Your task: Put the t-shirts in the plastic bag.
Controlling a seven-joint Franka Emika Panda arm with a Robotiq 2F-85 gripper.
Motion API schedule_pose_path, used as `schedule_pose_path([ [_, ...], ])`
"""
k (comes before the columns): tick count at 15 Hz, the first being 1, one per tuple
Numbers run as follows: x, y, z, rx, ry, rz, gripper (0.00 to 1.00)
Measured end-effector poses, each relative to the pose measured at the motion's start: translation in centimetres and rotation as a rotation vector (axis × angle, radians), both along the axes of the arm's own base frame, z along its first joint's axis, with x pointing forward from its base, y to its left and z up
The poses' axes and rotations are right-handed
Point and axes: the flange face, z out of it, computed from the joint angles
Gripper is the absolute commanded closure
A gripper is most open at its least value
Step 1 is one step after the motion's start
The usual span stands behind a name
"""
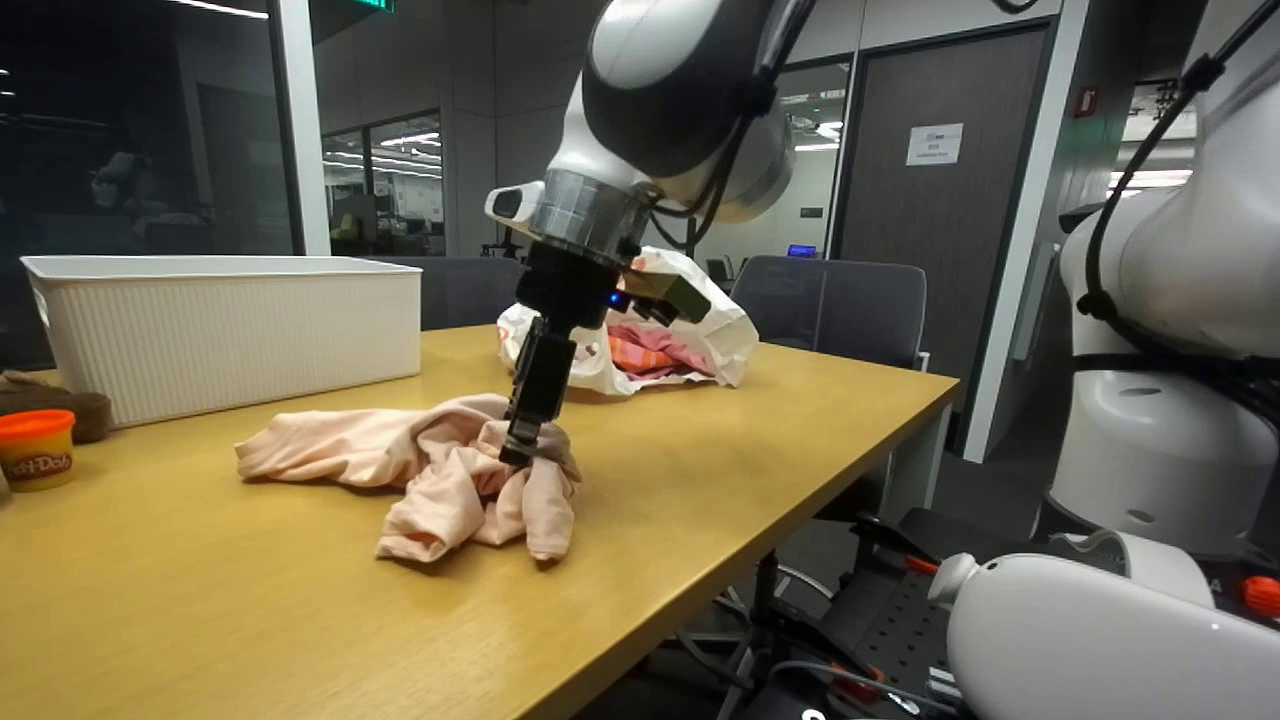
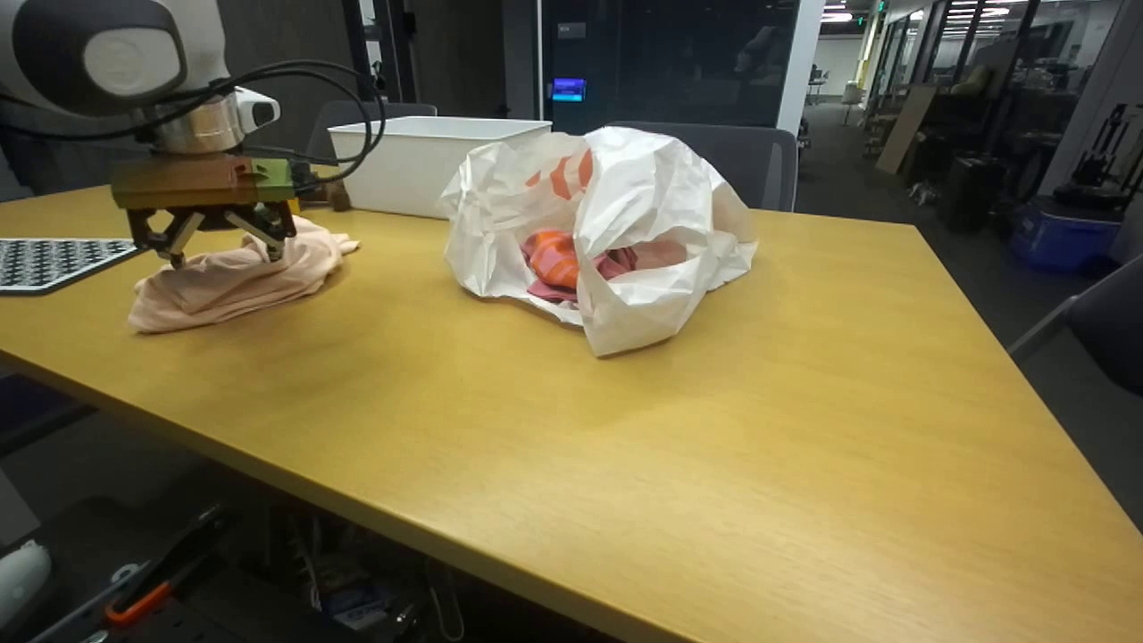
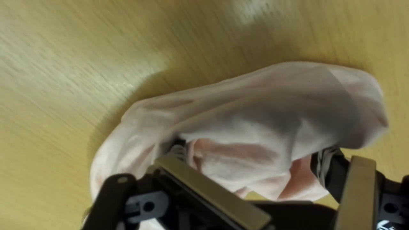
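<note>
Pink t-shirt (image 2: pixel 237 290) lies crumpled on the table (image 2: pixel 714 446) in an exterior view, its long axis running from near left to far right, the tapering end pointing far right. Location: left of the plastic bag (image 2: pixel 661 205) and well apart from it. Arm (image 1: pixel 660 100), in an exterior view, hangs in from above right, wrist slanting down to the left. Pincer (image 2: pixel 225 256) points downward over the t-shirt; its fingers (image 3: pixel 335 174) stand wide apart, tips down at the fabric. Bag contains red and orange cloth (image 1: pixel 640 355). White bin (image 1: pixel 240 340) stands at the far side.
</note>
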Motion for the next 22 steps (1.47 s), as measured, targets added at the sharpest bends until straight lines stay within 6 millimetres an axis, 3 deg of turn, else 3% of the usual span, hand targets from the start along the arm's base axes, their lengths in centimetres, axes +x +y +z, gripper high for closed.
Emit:
schedule_pose_path([
  [2,0.4,0.2,-1.7,-0.028,-0.039,0.010,0.00],
  [3,0.7,0.0,-2.4,-0.044,-0.054,0.019,0.25],
  [4,1.0,-0.3,-3.1,-0.061,-0.070,0.028,0.26],
  [6,1.7,-1.2,-3.9,-0.089,-0.097,0.038,0.42],
  [13,3.3,-3.1,-3.2,-0.112,-0.139,0.002,0.95],
  [15,3.7,-3.8,-2.6,-0.105,-0.147,-0.030,1.00],
  [18,4.3,-5.3,-1.0,-0.090,-0.166,-0.097,0.96],
  [22,4.0,-7.8,3.4,-0.028,-0.211,-0.219,0.96],
])
